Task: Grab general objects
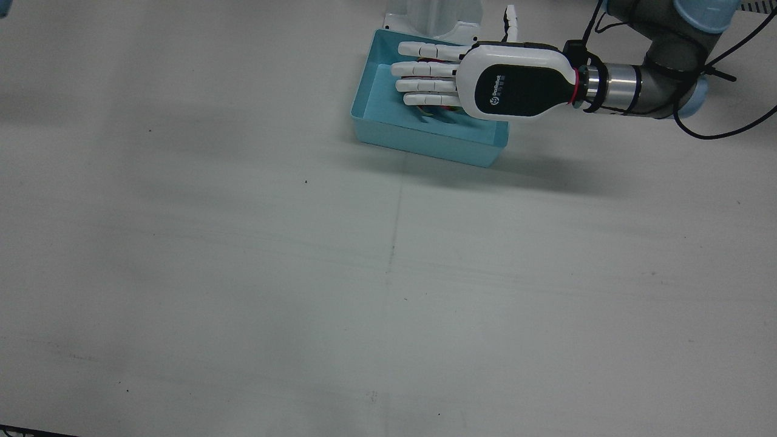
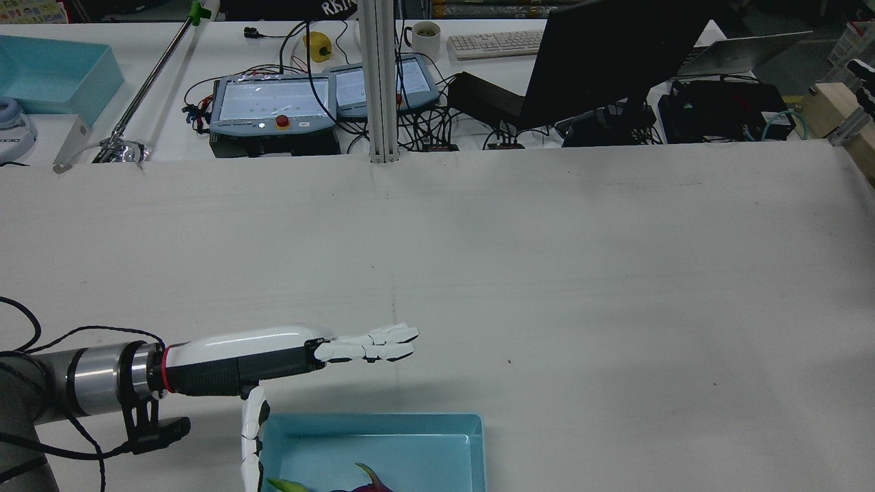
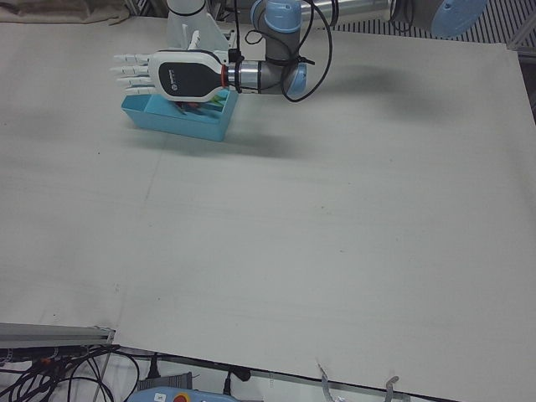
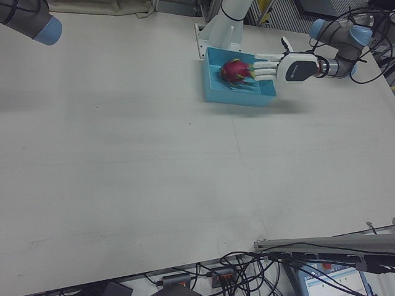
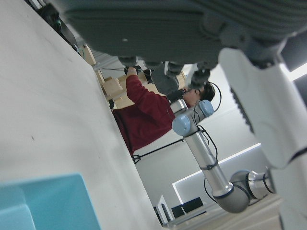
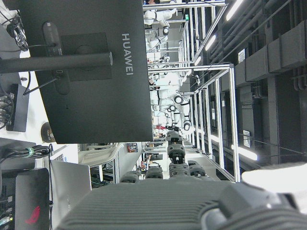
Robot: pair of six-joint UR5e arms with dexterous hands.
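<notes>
A pink dragon fruit (image 4: 234,71) with green tips lies in a light blue bin (image 4: 237,98) near the robot's side of the table. In the front view the bin (image 1: 425,142) shows with the fruit (image 1: 440,110) mostly hidden under my left hand (image 1: 485,79). That hand is open, fingers stretched out flat and together, thumb apart, hovering above the bin and holding nothing. It also shows in the rear view (image 2: 273,355) and the left-front view (image 3: 167,74). Of my right hand the palm, fingers and part of the thumb show, in its own view.
The arm pedestal (image 1: 434,15) stands right behind the bin. My right arm's elbow (image 4: 31,18) is at the far corner. Beyond the table's far edge are teach pendants (image 2: 273,109), a monitor (image 2: 615,55) and a second blue bin (image 2: 48,72).
</notes>
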